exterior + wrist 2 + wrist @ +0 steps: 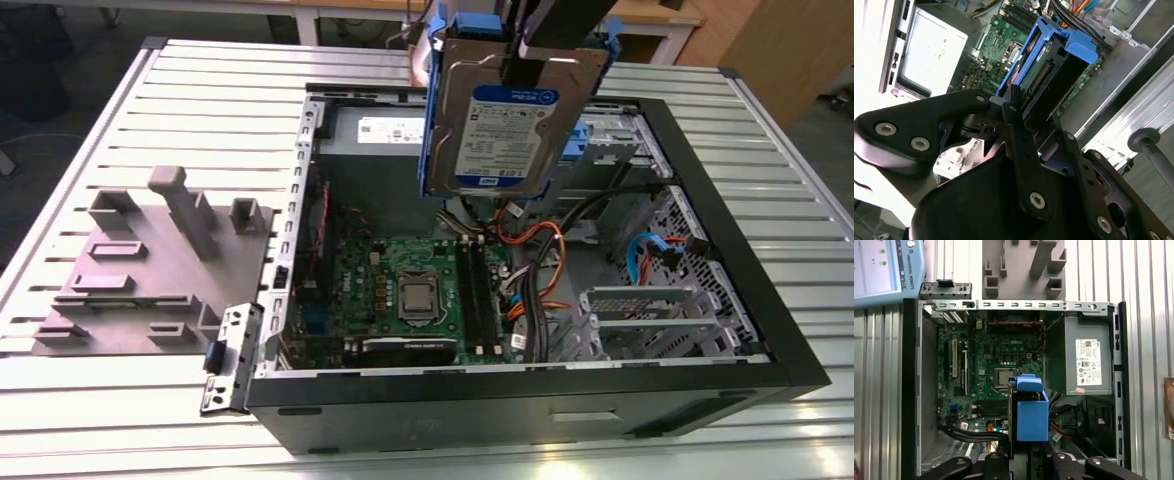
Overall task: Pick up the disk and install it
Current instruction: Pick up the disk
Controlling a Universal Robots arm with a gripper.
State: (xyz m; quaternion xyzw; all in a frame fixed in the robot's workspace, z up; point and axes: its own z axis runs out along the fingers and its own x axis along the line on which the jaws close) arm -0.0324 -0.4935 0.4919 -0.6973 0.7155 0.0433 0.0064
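My hand [534,58] runs off the top edge in the exterior view, so the arm above it is cut off. The disk [497,130] hangs in front of the grey power box [360,140] and covers only the right end of it. In the first wrist view the disk [1031,410] faces me edge-on, so its label is hidden. In the second wrist view my hand [1033,107] covers the near end of the disk [1051,75].
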